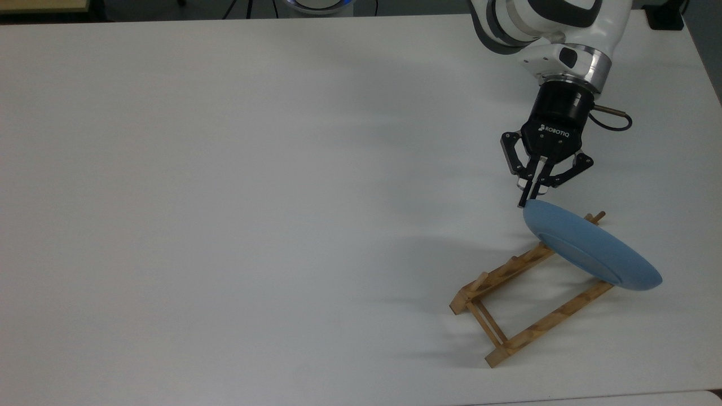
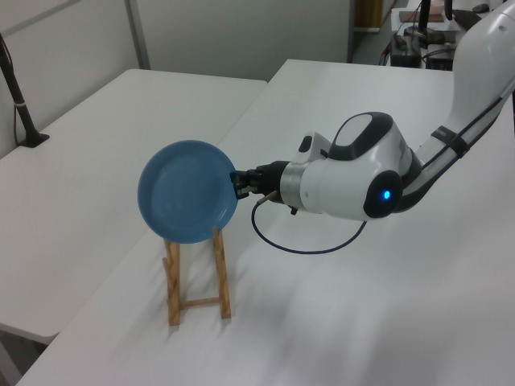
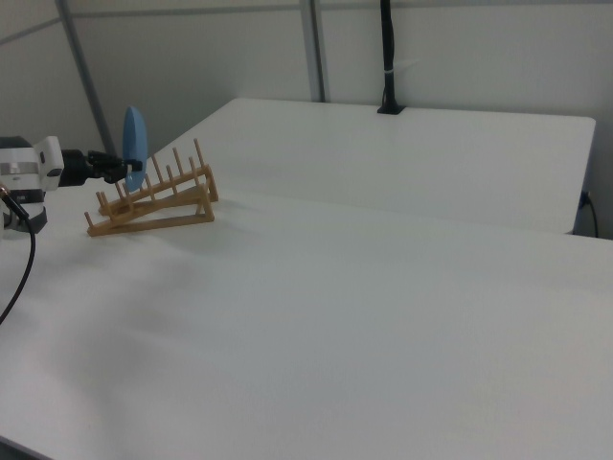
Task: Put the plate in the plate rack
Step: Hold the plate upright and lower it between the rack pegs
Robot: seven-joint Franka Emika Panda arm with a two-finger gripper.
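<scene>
Plate rack point(image 1: 530, 293): light-brown wood, pegged rails, on white table point(image 1: 225, 197). Plate point(image 1: 589, 248): glossy light blue, on edge over the rack's far end; whether it sits in a slot is hard to tell. Gripper point(image 1: 530, 198) pinches its rim. Arm cut off at the top view's top.

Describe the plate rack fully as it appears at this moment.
The small light-brown wooden plate rack has two parallel notched rails with upright pegs, joined by thin cross dowels. In the right view it slopes upward. It stands on the white table, and the round light-blue plate, pinched at its rim by the black pincer, stands on edge over one end.
</scene>
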